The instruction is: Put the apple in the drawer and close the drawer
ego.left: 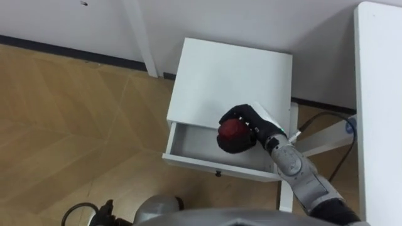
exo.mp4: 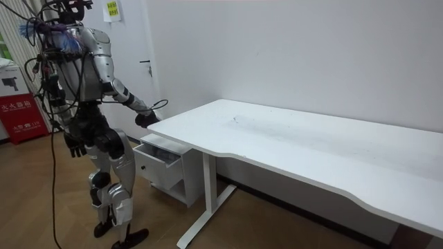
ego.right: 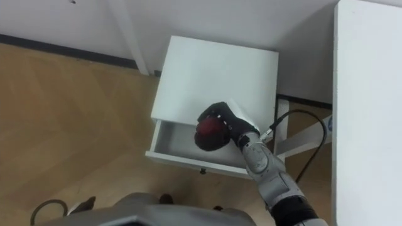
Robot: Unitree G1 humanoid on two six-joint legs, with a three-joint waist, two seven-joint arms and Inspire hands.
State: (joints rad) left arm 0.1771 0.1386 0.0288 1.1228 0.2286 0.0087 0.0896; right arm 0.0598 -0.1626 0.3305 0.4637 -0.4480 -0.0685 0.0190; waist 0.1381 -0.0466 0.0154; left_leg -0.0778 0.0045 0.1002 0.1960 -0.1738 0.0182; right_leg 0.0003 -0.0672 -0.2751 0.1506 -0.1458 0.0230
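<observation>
A red apple (ego.left: 231, 129) (ego.right: 210, 130) sits in my right hand (ego.left: 246, 127) (ego.right: 223, 125), whose dark fingers curl round it. The hand hovers over the open drawer (ego.left: 188, 143) (ego.right: 173, 139) of a small white cabinet (ego.left: 232, 75) (ego.right: 217, 72), above the drawer's right half. The drawer is pulled out towards me, and its pale inside looks bare where it shows. In the room view I stand in front of the cabinet (exo.mp4: 164, 166) with my right hand (exo.mp4: 147, 119) reaching over it and my left hand (exo.mp4: 74, 144) hanging at my side.
A large white desk (ego.left: 380, 107) (exo.mp4: 291, 145) stands to the right of the cabinet, one leg and foot (ego.left: 317, 143) beside the drawer. A white wall runs behind. Wooden floor (ego.left: 69, 125) lies to the left. A door post (ego.left: 141, 37) stands at the back left.
</observation>
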